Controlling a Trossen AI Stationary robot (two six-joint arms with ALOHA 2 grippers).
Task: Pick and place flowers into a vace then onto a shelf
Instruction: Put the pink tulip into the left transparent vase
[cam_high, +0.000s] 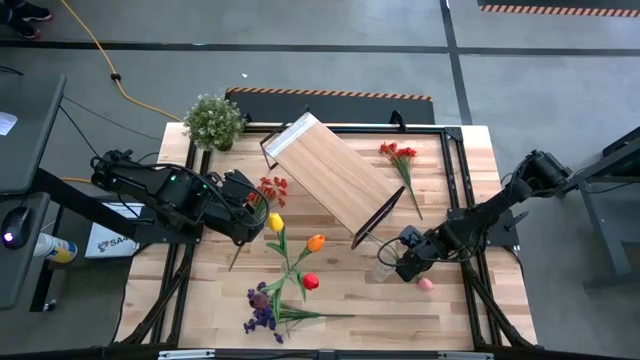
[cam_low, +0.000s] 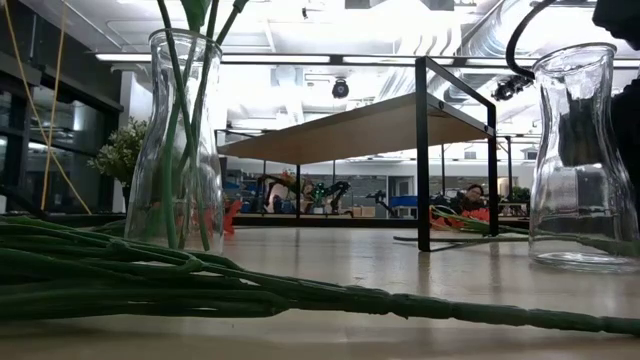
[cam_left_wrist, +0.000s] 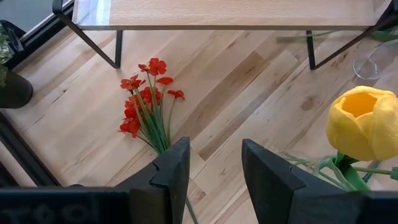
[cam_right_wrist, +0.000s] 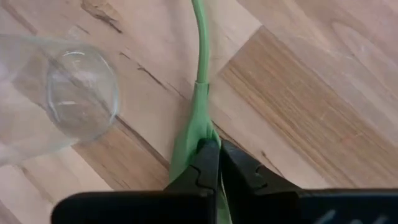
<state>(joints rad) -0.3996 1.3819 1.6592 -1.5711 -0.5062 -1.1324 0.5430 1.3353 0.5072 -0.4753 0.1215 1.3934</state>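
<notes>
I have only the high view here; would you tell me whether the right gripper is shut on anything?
Observer: Yes. Its wrist view shows the right gripper shut on a green stem, just where a leaf begins.
Operator: Thank you. Is the glass vase beside it upright?
Observer: The low view shows that glass vase standing upright on the table.
Operator: And the left gripper?
Observer: In its wrist view the left gripper has its fingers apart, over the stems of the red spray.
</notes>
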